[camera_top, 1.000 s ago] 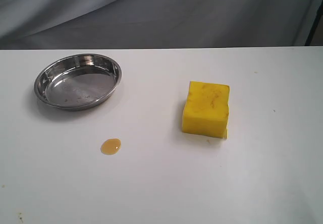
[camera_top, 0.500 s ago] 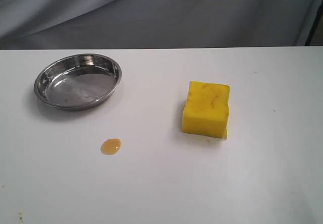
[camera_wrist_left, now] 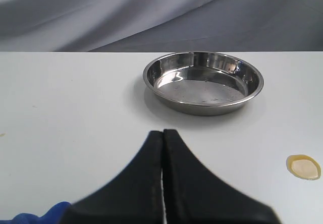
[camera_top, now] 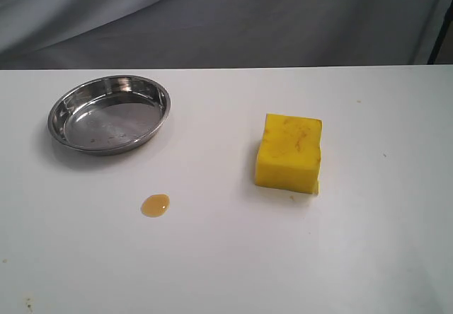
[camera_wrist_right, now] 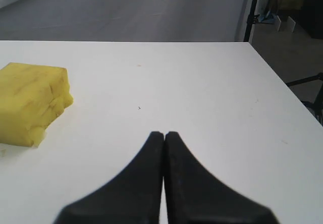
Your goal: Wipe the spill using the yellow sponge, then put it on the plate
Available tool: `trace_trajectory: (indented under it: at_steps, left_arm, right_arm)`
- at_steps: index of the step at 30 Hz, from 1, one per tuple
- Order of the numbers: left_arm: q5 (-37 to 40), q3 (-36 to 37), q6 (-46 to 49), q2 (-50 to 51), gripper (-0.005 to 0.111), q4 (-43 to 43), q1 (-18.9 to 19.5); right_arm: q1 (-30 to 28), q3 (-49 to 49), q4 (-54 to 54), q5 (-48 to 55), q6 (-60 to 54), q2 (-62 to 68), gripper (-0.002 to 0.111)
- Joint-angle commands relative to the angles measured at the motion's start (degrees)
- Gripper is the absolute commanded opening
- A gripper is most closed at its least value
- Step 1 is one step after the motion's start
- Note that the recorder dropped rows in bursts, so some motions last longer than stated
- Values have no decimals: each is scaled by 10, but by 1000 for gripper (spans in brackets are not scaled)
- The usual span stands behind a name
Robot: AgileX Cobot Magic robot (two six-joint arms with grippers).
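Note:
The yellow sponge (camera_top: 289, 151) lies on the white table right of centre, its top face faintly stained; it also shows in the right wrist view as the yellow sponge (camera_wrist_right: 30, 103). A small amber spill (camera_top: 155, 205) sits left of centre, below the steel plate (camera_top: 110, 114). The left wrist view shows the plate (camera_wrist_left: 204, 81) and the spill (camera_wrist_left: 303, 166) too. My left gripper (camera_wrist_left: 163, 131) is shut and empty, short of the plate. My right gripper (camera_wrist_right: 164, 133) is shut and empty, off to one side of the sponge. Neither gripper appears in the exterior view.
The white table (camera_top: 226, 257) ends at a grey curtain (camera_top: 226, 17) along the back. In the right wrist view the table edge (camera_wrist_right: 282, 82) drops off beside a dark stand (camera_wrist_right: 251, 12) and floor clutter.

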Motion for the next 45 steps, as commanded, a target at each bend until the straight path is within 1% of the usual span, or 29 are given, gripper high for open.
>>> trace_trajectory:
  at_steps: [1,5,7,9,10,13,16,17,19,20,23,25,30,34,37,39,45]
  left_arm:
    - [-7,0,-1,2,0,-1,-3]
    - [-7,0,7,2,0,4,-3]
    - [-7,0,16,2,0,29,-3]
    - [-32,0,10,2,0,24,-3]
    - [-61,0,10,2,0,-6,-3]
    - [-101,0,8,2,0,-86,-3]
    - [-118,0,8,2,0,-145,-3]
    - [-141,0,8,2,0,-152,-3]
    - [-207,0,-11,2,0,-153,-3]
    - [-222,0,-22,2,0,-153,-3]
    - [-307,0,-22,2,0,-153,-3]
    - [-339,0,-32,2,0,-153,-3]
    - [-352,0,-127,2,0,-147,-3]
    - [-390,0,-144,2,0,-144,-3]
    - [-415,0,-180,2,0,-143,-3]
    - [-432,0,-201,2,0,-115,-3]
    - [-501,0,-286,2,0,71,-3]
  right_arm:
    - [0,2,3,-1,-5,-3,0]
    - [0,2,3,-1,-5,-3,0]
    - [0,2,3,-1,-5,-3,0]
    - [0,2,3,-1,-5,-3,0]
    - [0,2,3,-1,-5,-3,0]
    - [0,2,3,-1,-5,-3,0]
    - [0,2,3,-1,-5,-3,0]
    - [0,2,3,-1,-5,-3,0]
    - [0,2,3,-1,-5,-3,0]
    - [0,2,3,-1,-5,-3,0]
    - [0,2,3,-1,-5,-3,0]
    - [0,2,3,-1,-5,-3,0]
    - [0,2,3,-1,-5,-3,0]
    - [0,2,3,-1,-5,-3,0]
    - [0,2,3,-1,-5,-3,0]
    - [0,2,3,-1,-5,-3,0]
    - [0,2,3,-1,-5,-3,0]
